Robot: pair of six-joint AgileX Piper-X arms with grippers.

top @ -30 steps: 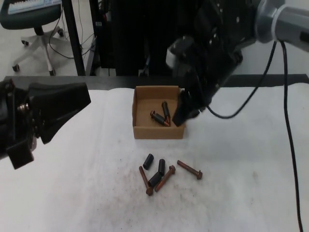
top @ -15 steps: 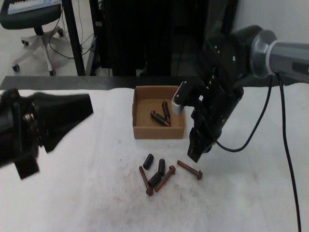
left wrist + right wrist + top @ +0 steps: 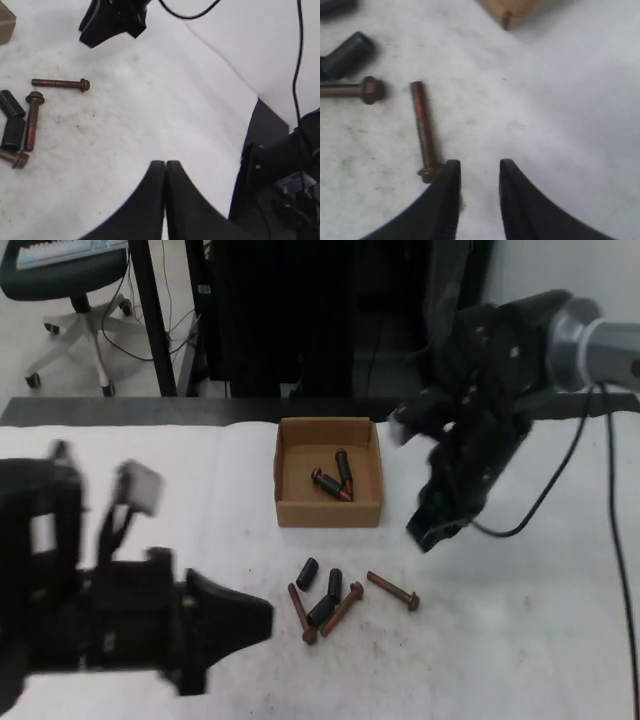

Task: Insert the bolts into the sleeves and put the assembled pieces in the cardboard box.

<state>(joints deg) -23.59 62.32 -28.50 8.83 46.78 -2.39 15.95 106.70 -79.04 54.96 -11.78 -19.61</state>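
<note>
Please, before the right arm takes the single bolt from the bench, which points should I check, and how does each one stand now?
1. Right gripper open and empty: ok.
2. Single bolt lying apart from the other parts: ok.
3. Bolt between the right gripper's fingers: not ok; its head lies beside one finger, outside the gap.
4. Left gripper open for a sleeve: not ok, shut.
5. Room in the cardboard box: ok.

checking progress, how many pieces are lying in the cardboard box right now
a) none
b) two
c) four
b: two assembled pieces lie inside the cardboard box, as the high view shows.
</note>
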